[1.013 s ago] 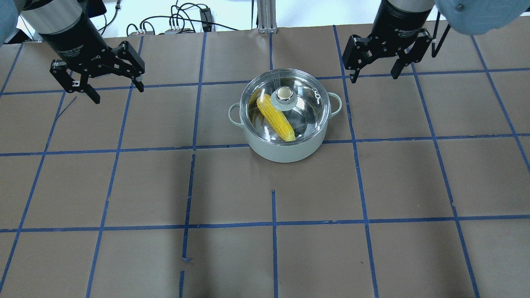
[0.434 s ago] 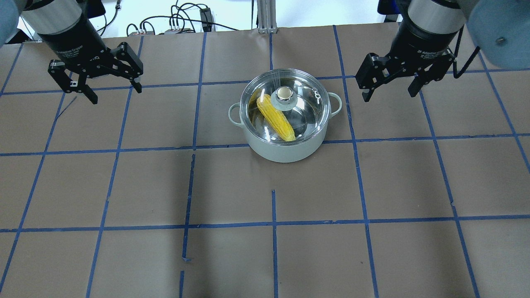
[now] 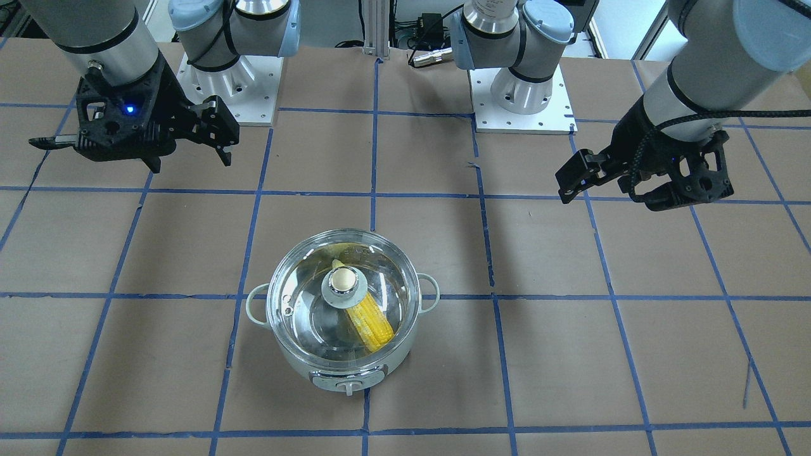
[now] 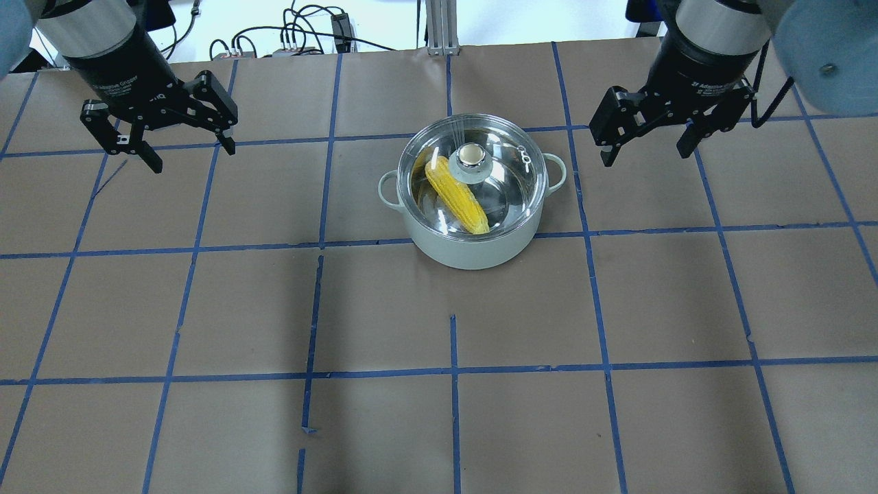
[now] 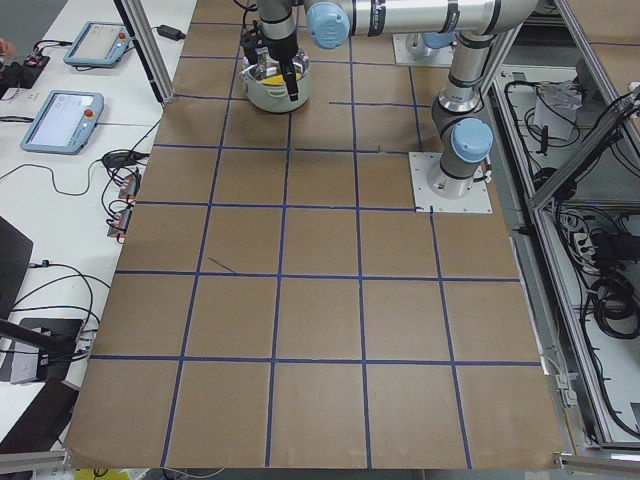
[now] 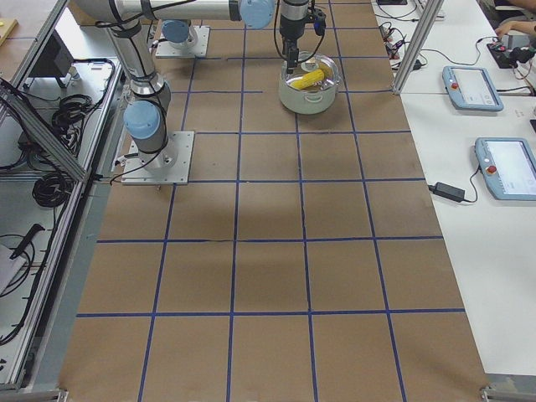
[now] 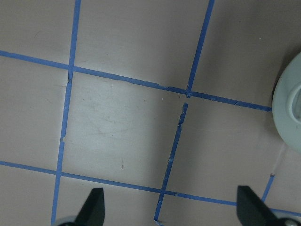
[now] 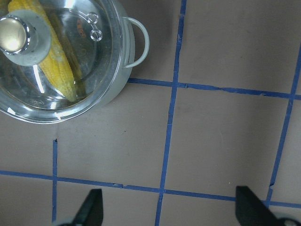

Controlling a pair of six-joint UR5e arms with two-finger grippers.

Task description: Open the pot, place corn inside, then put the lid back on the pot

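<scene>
**Pot** [image 4: 473, 250]: sitting upright on the table [image 4: 439, 425], in the middle of its far half and overlapping a blue tape line [image 4: 206, 247]. In the front-facing view its control knob [image 3: 346, 386] is facing away from the robot's bases.

**Lid** [image 4: 511, 147]: resting level on the pot's rim and closing it, with its knob [image 4: 470, 154] pointing up.

**Corn** [image 4: 456, 195]: lying slantwise inside the pot and showing through the glass, with one end passing under the lid's knob.

**Left gripper** [image 4: 192, 156]: hanging above the table at the end of an arm that is coming in from the far left corner. It is pointing downward, well apart from the pot. Its fingers are spreading wide and holding nothing. The left wrist view is showing both fingertips [image 7: 94, 203] far apart over bare paper, with the pot's edge at the frame's right border.

**Right gripper** [image 4: 645, 156]: hovering on the pot's other side, reaching down from the far right corner. It is clear of the nearest side handle [image 4: 557, 171]. Its fingers are likewise spreading wide and gripping nothing. The right wrist view is showing the lidded pot in its upper left.
</scene>
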